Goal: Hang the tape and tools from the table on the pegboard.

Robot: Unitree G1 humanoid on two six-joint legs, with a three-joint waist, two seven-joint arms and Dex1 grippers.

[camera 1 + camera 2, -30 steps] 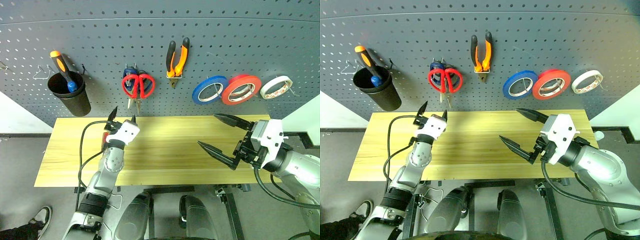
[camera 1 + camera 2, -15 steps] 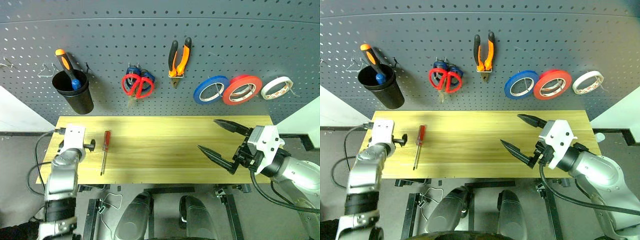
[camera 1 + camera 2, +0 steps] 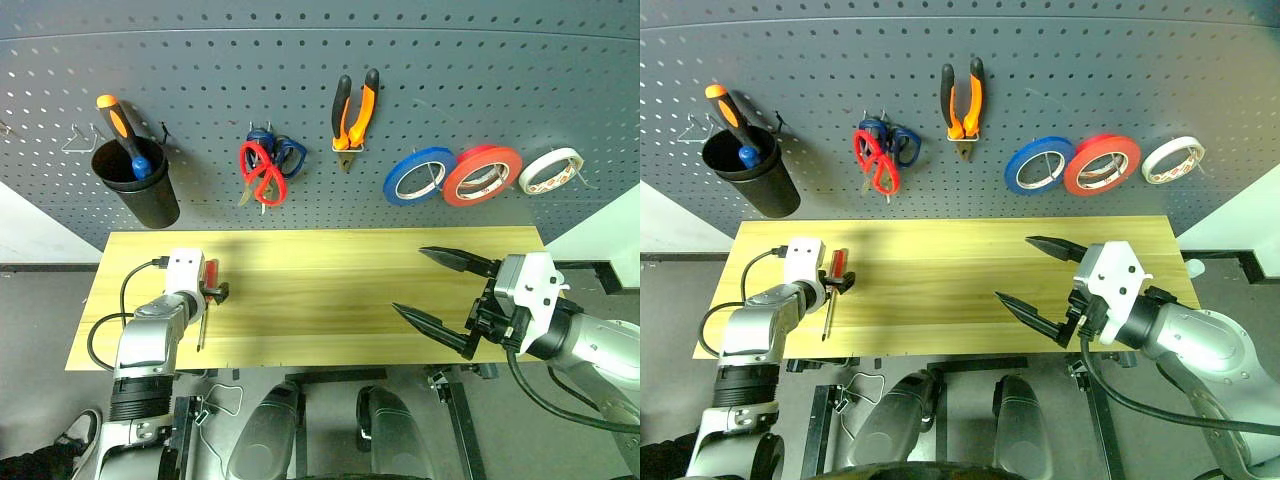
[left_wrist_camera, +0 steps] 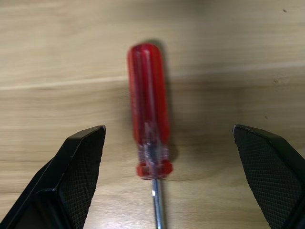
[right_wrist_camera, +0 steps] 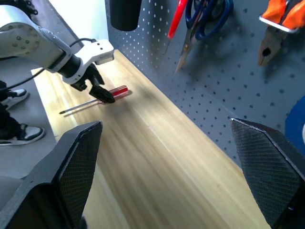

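Left tool [image 4: 167,167], fingers spread, straddles the red-handled screwdriver [image 4: 148,107] lying flat on the desk [image 3: 330,290], placed for closing across its handle; right tool [image 3: 440,300] hangs released, well apart.

three tape rolls [image 3: 482,175], two scissors [image 3: 263,170], two screwdrivers [image 3: 204,308], one pliers [image 3: 354,112], one cup [image 3: 139,192]
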